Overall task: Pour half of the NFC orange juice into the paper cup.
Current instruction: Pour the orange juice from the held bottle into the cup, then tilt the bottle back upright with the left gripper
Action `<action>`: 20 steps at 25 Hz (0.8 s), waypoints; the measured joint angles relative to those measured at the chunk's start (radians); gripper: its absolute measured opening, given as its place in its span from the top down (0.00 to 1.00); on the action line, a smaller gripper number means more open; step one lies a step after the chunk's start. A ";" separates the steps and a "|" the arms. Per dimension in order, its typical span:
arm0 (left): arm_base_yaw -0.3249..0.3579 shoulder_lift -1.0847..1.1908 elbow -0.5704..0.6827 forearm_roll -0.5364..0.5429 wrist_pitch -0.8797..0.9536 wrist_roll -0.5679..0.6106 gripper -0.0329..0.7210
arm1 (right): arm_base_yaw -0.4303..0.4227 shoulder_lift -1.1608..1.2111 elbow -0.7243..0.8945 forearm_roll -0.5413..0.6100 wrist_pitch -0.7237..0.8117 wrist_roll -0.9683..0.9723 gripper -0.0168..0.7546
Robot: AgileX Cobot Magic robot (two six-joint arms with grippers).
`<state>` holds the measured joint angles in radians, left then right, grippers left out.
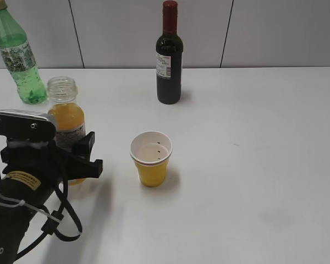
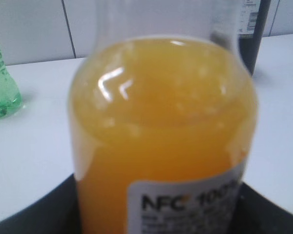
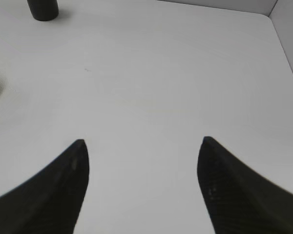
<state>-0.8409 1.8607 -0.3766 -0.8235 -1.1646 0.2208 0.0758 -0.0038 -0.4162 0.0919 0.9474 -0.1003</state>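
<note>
Black plastic fingers of the left end effector [image 1: 77, 157] sit around the lower body of the NFC orange juice [image 1: 66, 124], level with its white label. The exterior view shows one finger on the bottle's right side; the wrist view shows the bottle [image 2: 163, 141] filling the space between both dark fingers. I cannot tell whether they press on it or merely bracket it. The low grip height looks deliberate: it leaves the clear wide neck free and puts the pivot under the liquid, which suits a tilt towards the cup.

The bottle stands upright on the white worktop [image 1: 253, 165], uncapped as far as the exterior view shows, with juice up to its shoulder. Nothing has been poured, I judge, since the paper cup [image 1: 151, 159] shows only its white inside. The cup stands at about 3 o'clock from the bottle, near but not touching, its open mouth unobstructed, so a lift and a rightward tip would carry the neck over the rim.

The right end effector [image 3: 141, 165] hangs spread above bare worktop, holding nothing, well clear of the pour.

Outward, the green soda bottle [image 1: 19, 58] stands well behind the juice at about 11 o'clock, with bare worktop between them. The dark wine bottle [image 1: 169, 55] stands at 12 o'clock from the cup, well apart.
</note>
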 joint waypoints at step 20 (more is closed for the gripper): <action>0.000 0.000 -0.040 0.029 0.001 0.303 0.34 | 0.000 0.000 0.000 0.000 0.000 0.000 0.29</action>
<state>-0.8409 1.8607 -0.4162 -0.7945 -1.1637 0.5238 0.0758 -0.0038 -0.4162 0.0919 0.9474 -0.1004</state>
